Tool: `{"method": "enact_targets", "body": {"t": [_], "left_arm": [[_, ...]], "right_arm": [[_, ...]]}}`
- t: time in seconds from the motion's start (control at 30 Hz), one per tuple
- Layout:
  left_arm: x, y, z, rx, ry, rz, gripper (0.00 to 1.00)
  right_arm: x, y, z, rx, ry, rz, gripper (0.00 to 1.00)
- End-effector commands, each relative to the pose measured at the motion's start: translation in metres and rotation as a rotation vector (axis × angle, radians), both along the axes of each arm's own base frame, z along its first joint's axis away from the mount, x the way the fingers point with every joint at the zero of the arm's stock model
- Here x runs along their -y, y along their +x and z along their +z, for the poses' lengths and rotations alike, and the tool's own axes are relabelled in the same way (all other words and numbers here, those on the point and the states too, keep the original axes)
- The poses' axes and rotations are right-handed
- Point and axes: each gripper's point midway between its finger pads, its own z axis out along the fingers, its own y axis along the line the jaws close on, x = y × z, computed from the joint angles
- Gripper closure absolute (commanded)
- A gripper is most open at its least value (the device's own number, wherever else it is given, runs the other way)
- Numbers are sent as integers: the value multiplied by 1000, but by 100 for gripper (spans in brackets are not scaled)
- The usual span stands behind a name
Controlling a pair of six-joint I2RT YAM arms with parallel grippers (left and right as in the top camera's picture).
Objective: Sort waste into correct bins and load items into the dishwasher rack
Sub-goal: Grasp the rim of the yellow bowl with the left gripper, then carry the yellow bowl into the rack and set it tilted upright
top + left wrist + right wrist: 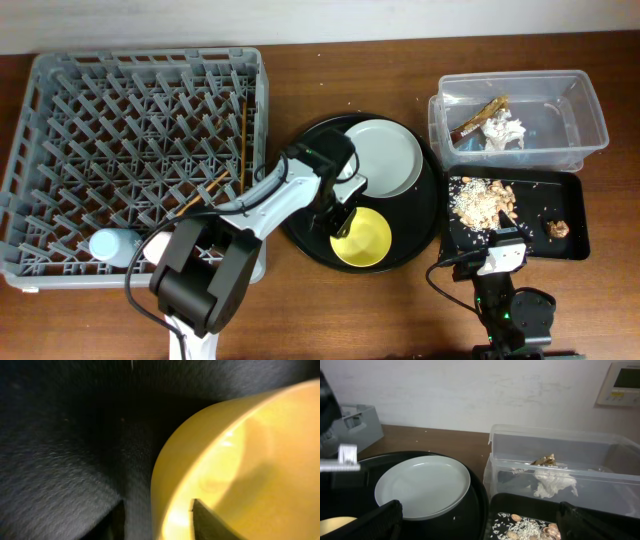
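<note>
The yellow bowl [365,240] [250,460] sits on the round black tray beside the pale grey plate [385,155] [422,485]. My left gripper [338,222] [157,522] is closing and straddles the bowl's rim, one finger inside, one outside. My right gripper [497,258] [485,525] is open and empty at the near edge of the shallow black tray [575,215] [520,505] holding food scraps [482,200] [530,527]. The clear tub [590,110] [545,440] holds the white napkin [503,128] [552,482] and brown wrapper [478,117] [544,460]. The rack [60,90] holds chopsticks [245,130], a blue cup [108,245] and a pink cup [158,244].
The round black tray [310,235] [60,460] [480,490] lies between the rack and the two bins. My left arm crosses the rack's right front corner. A wall stands behind the table, with a panel [625,382] at the upper right.
</note>
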Motion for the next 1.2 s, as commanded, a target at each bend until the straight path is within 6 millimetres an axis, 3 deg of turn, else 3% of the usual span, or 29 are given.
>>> {"method": "enact_targets", "body": {"t": [0.0,0.07,0.13,0.17,0.23,0.3,0.37,0.47,0.6,0.67,0.83,1.03,1.17], "left_arm": [[1,-3,3,-18,-20,24,100],[-4,9,30,-18,-20,69,100],[-34,44,92,77,11,202,100],[-63,63,126,170,72,284,100],[-141,90,183,392,297,506,100],[-228,89,232,607,587,810,100],[-278,77,252,707,787,1018,100],[-303,80,236,763,912,1066,100],[-318,104,203,942,1070,1076,100],[-324,111,186,920,1107,1068,100],[-340,108,166,836,1136,1075,100],[-328,104,109,639,1106,1005,100],[-315,89,111,557,1067,968,100]], "right_arm": [[1,0,-2,-3,12,-3,1],[1,0,-2,-3,12,-3,2],[1,0,-2,-3,12,-3,2],[1,0,-2,-3,12,-3,2],[1,0,-2,-3,12,-3,1],[1,0,-2,-3,12,-3,2],[1,0,-2,-3,12,-3,2],[1,0,-2,-3,12,-3,2],[1,0,-2,-3,12,-3,1],[1,0,-2,-3,12,-3,1],[1,0,-2,-2,12,-3,2],[1,0,-2,-3,12,-3,2],[1,0,-2,-3,12,-3,2]]}}
